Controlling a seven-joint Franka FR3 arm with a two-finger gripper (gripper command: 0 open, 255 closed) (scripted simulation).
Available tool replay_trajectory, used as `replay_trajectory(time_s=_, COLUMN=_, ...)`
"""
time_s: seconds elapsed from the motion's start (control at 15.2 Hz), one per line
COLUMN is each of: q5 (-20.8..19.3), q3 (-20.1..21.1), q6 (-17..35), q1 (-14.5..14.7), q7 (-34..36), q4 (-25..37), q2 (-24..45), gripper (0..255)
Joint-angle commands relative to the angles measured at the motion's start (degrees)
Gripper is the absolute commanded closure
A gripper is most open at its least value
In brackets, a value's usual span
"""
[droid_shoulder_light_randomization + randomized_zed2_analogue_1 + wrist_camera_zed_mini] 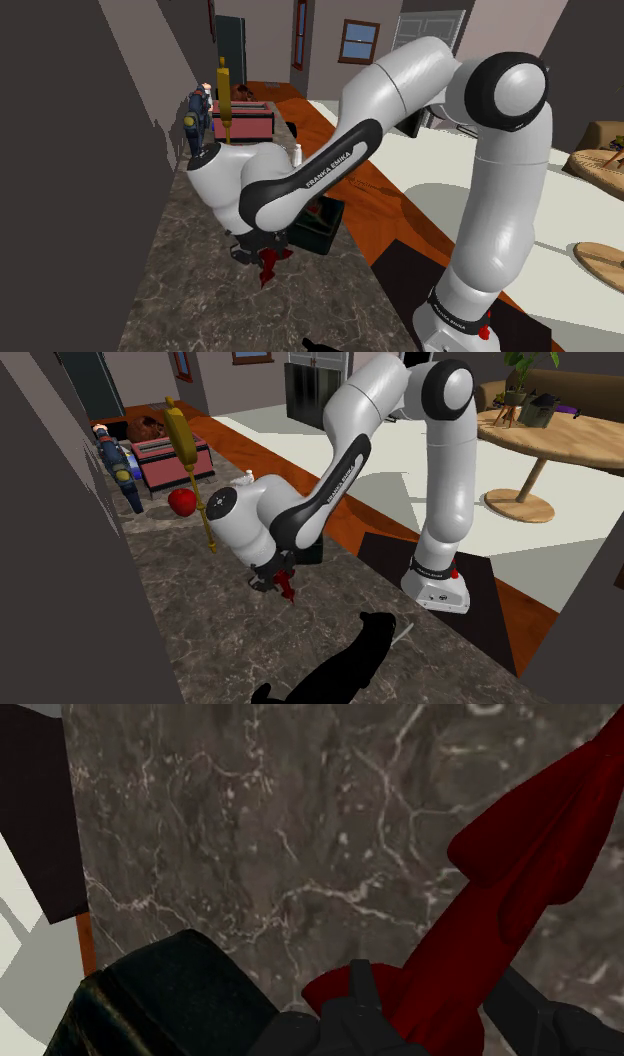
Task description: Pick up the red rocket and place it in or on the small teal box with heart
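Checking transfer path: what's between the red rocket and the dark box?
Only bare countertop separates red rocket from dark box, per wrist view.

Dark marbled counter [190,280] along a dark wall [60,150]
Beyond the counter you see a window [358,40] showing blue sky; alongside the counter runs orange-brown floor [375,210], then a round wooden table [580,437].

This looks like someone's home. A long dark marble worktop [190,290] runs beside a warm wooden floor [262,452] and a pale rug [570,552]. A round wooden table [580,437] carries a potted plant [520,372], and there is a window [358,40] beyond.
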Motion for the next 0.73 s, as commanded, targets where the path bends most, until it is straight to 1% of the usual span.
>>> replay_trajectory(time_s=0.0, q5=1.0, q3=0.4, q6=-1.0, q1=-0.4, q7=-0.9, q4=0.4, q2=-1.2, gripper=255)
replay_trajectory(time_s=0.66, q5=5.4, q3=1.9, q6=-6.8, q1=-2.0, q7=-4.9, q4=3.6, q2=-6.4, gripper=255)
